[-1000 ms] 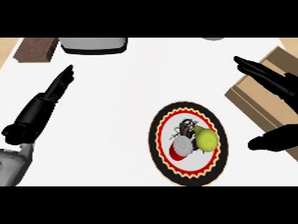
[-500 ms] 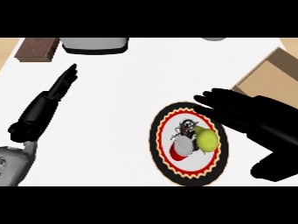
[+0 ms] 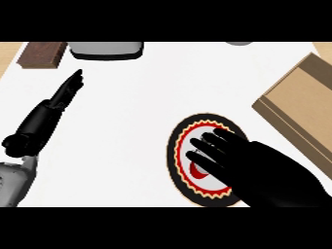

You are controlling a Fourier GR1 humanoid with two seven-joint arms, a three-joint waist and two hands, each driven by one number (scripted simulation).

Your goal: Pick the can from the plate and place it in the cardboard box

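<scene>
Plate with red and black zigzag rim sits on white counter, right of centre. Right hand lies over plate, fingers stretched out and slightly apart, covering most of plate's middle. Can hidden under hand; cannot tell whether hand touches it. Cardboard box just beside plate, toward right edge, apart from hand; inside not discernible. Left hand rests at left, fingers straight, holding nothing. Grey object and brown block at far edge.
</scene>
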